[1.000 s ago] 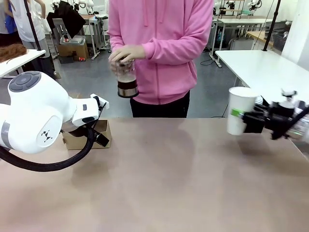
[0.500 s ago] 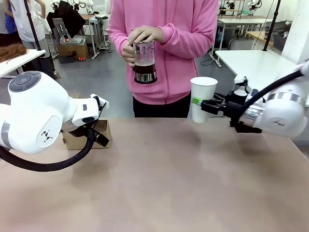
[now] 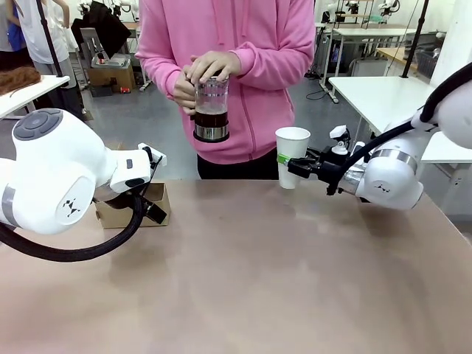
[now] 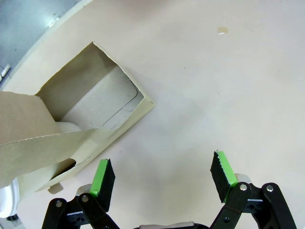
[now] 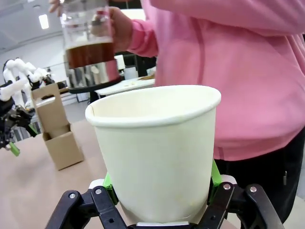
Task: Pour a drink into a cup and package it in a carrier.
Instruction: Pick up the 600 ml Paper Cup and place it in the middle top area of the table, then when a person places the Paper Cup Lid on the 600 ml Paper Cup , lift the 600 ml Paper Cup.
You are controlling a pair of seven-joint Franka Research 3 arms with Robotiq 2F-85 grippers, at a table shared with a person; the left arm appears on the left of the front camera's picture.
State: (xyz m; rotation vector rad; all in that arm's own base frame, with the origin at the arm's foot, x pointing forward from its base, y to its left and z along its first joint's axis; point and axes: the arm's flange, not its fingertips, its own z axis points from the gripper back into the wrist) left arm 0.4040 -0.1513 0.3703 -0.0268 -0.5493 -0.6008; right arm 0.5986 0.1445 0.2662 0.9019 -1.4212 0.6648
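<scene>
Evidently nothing poured yet

Cup (image 3: pixel 293 155): plain white paper, lidless, dry inside. It was clamped in the right fingers (image 5: pixel 214 175) and held above the bench (image 3: pixel 258 280), near the person.
Drink (image 3: pixel 212 119): dark brown, in the person's jug (image 3: pixel 212 92).
Carrier (image 3: pixel 110 214): sat at the bench's left, with the left fingers (image 4: pixel 102 176) apart beside it.
Outstanding: pouring, packing.
</scene>
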